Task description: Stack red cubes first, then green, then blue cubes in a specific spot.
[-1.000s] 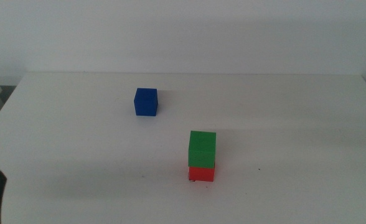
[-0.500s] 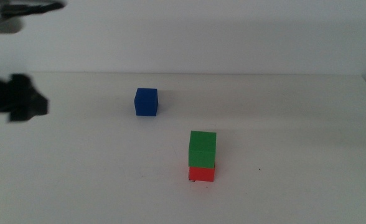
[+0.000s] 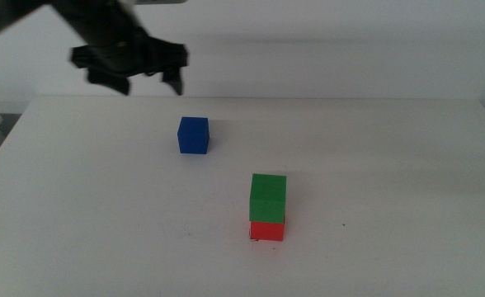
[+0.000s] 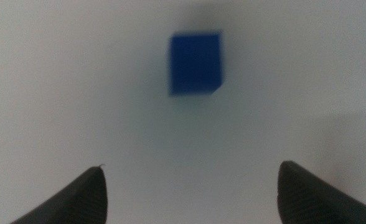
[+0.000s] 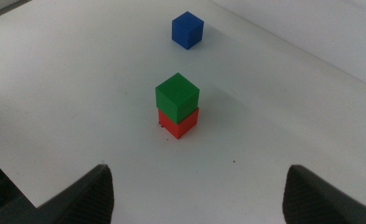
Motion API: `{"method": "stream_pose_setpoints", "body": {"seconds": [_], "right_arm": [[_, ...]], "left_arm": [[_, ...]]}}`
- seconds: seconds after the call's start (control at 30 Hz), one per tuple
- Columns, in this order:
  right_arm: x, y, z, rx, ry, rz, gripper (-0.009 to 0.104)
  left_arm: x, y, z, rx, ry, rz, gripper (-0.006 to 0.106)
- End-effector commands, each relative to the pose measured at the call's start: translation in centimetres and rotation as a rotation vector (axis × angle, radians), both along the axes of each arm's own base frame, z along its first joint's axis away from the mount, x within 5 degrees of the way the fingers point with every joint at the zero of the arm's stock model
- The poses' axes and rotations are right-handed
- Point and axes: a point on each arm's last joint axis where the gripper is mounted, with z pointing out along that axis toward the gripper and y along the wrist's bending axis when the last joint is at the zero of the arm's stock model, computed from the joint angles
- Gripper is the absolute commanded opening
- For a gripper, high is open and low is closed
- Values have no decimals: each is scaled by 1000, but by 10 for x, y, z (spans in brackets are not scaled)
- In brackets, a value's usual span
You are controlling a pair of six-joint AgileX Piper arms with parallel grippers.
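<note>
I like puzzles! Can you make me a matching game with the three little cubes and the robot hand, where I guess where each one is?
Things:
1. small matte red cube
2. small matte green cube
3. small matte blue cube
4. left end effector

Places:
A. alone on the white table
B. in the air above the table's far side
C. bottom of the stack
D. on top of the red cube

Pairs: 1-C, 2-D, 3-A, 4-B

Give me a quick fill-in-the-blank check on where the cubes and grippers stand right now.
1. The green cube sits on top of the ____ cube.
2. The blue cube stands alone on the ____.
3. The left gripper, jaws open, hangs above the ____ cube.
4. The right gripper holds ____.

Missing words: red; table; blue; nothing
</note>
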Motion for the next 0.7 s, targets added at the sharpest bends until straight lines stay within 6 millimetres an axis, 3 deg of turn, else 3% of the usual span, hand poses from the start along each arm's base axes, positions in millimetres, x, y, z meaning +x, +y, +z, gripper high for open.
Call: {"method": "stream_pose_setpoints", "body": {"seconds": [0.0, 0.23, 0.67], "right_arm": [[-1, -1, 0, 0, -12, 6, 93], [-1, -1, 0, 0, -12, 6, 93], [-1, -1, 0, 0, -12, 6, 93]], "left_arm": [[21, -13, -8, -42, 0, 2, 94], [70, -28, -56, -31, 27, 2, 94], [105, -37, -129, -18, 23, 13, 94]]}}
